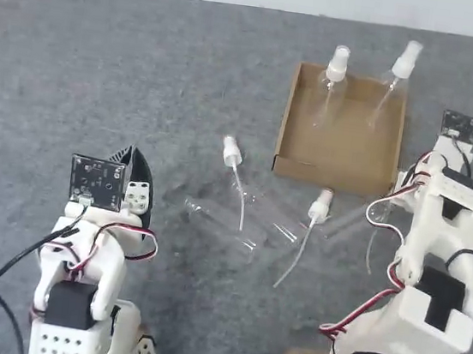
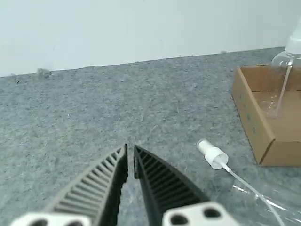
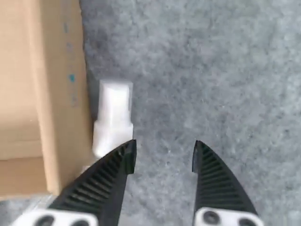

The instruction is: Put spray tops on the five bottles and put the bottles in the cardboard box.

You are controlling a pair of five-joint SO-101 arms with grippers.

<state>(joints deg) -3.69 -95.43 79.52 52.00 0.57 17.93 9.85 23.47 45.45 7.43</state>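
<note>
Left claw [image 2: 130, 153] sits closest to the lens, its ridged jaws nearly together with just a slit between, gripping nothing. Ahead of it the grey bench [image 2: 94, 103] runs bare to the white wall [image 2: 141, 28], leaving broad free room on that side. Right claw [image 3: 163, 148] hangs with jaws part open and nothing between them, over bare bench just outside the cardboard box [image 1: 343, 151]. A white spray top [image 3: 113, 117] lies along the box's outer wall, beside one jaw.

Inside the box, toward its far edge, a capped bottle [image 1: 330, 89] and a second capped bottle [image 1: 392, 88] stand. In front of the box's near edge, a loose spray top [image 1: 233, 151] and a second loose top [image 1: 320, 207] lie with their dip tubes trailing across a cluster of clear uncapped bottles [image 1: 222, 220]. These lie on their sides with outlines overlapping, so I cannot tell the count. The cluster sits between the two arms.
</note>
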